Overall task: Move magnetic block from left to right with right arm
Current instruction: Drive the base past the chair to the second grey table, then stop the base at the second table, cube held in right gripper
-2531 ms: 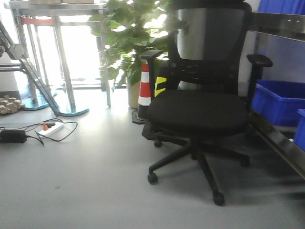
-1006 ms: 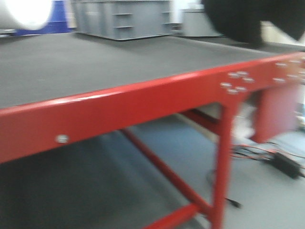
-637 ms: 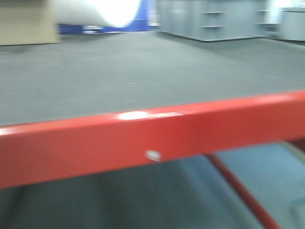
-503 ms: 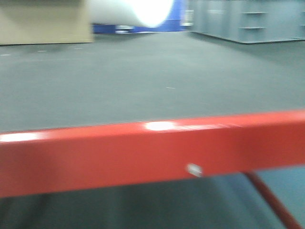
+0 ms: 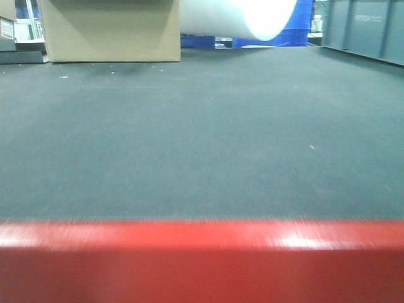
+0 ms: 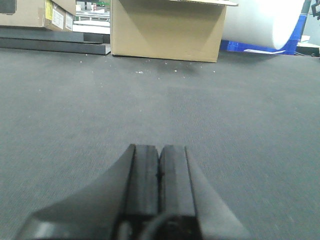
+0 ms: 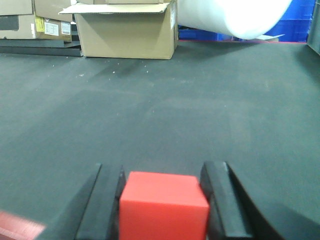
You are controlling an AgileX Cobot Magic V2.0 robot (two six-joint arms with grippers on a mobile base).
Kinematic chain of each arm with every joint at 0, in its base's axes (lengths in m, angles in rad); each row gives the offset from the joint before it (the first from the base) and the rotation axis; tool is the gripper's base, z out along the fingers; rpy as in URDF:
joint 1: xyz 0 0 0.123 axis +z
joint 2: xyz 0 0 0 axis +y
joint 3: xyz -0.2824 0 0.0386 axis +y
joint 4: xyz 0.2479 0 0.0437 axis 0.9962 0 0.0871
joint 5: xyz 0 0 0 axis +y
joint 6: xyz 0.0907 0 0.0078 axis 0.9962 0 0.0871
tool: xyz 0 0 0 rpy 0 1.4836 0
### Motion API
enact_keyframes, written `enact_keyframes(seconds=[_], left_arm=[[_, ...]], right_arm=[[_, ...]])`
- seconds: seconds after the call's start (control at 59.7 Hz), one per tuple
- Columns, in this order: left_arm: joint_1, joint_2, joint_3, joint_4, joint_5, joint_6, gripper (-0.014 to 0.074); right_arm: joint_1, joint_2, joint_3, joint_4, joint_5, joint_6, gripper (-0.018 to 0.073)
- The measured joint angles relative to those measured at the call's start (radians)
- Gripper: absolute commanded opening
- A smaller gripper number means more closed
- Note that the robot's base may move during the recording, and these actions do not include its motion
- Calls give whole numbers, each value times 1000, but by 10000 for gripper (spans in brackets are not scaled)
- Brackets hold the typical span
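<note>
My right tool (image 7: 161,175) is clamped on the magnetic block (image 7: 164,207); the red-orange cube sits squarely between my two black fingers (image 7: 106,200), a pad touching each side face, its plain top face level; from the wrist view I cannot tell whether its underside rests on the bench (image 5: 202,139) or hangs just above it; a blurred red strip (image 7: 17,226) shows at the lower left corner of that view, close beside the tool. My left tool (image 6: 159,167) is closed, its two pads pressed flat together with only a thin seam between them, well above the dark grey matting. In the front view the red front rail (image 5: 202,265) runs across the bottom, with the matting stretching away behind it. At the far side of the bench stands an open cardboard box (image 7: 127,32); just to its right lies a big white roll (image 7: 235,15), with blue crates (image 5: 297,31) behind it; a grey crate (image 5: 366,28) stands at the far right; smaller labelled cartons (image 7: 50,25) sit to the left of the box.
</note>
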Motion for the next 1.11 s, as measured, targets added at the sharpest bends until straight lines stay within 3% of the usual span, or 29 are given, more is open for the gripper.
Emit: enact_keyframes(seconds=[1.106], left_arm=[[0,0,0,0,0,0,-116]], right_arm=[[0,0,0,0,0,0,229]])
